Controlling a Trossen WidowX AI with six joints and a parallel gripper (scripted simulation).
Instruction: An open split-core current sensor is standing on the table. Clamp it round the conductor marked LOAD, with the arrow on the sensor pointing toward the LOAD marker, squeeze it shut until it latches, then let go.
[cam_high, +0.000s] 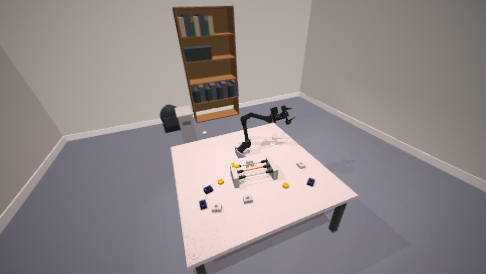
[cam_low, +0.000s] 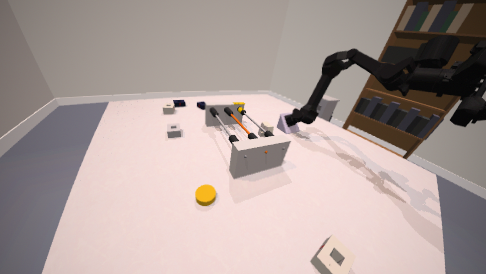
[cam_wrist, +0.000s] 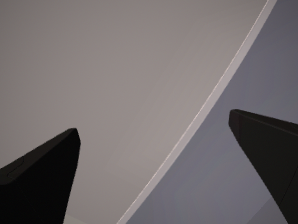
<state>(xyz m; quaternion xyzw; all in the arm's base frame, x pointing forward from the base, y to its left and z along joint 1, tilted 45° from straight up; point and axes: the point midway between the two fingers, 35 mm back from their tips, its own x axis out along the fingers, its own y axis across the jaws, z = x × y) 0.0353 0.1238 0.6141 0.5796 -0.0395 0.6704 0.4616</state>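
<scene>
My gripper (cam_high: 292, 114) (cam_wrist: 156, 125) is open and empty, raised high past the table's back right side; in the exterior view it is partly cut off at the right edge. Two grey end blocks (cam_high: 235, 178) (cam_low: 258, 159) carry three conductors, the middle one orange (cam_high: 253, 169) (cam_low: 242, 124). A yellow piece (cam_high: 234, 165) (cam_low: 239, 104) sits at one block, by the conductor nearest the arm's base. Its lettering is unreadable. A small pale part (cam_high: 249, 163) (cam_low: 266, 128) shows beside that conductor; it may be the open sensor. Its arrow and jaws are too small to make out.
Pale blocks (cam_high: 248, 199) (cam_high: 216, 207) (cam_high: 300, 165) (cam_low: 333, 256), dark blue blocks (cam_high: 208, 189) (cam_high: 203, 204) (cam_high: 311, 182) and yellow discs (cam_high: 285, 185) (cam_high: 220, 181) (cam_low: 205, 194) lie around the fixture. The arm's base stands behind it. A bookshelf (cam_high: 212, 79) stands beyond the table (cam_high: 280, 215).
</scene>
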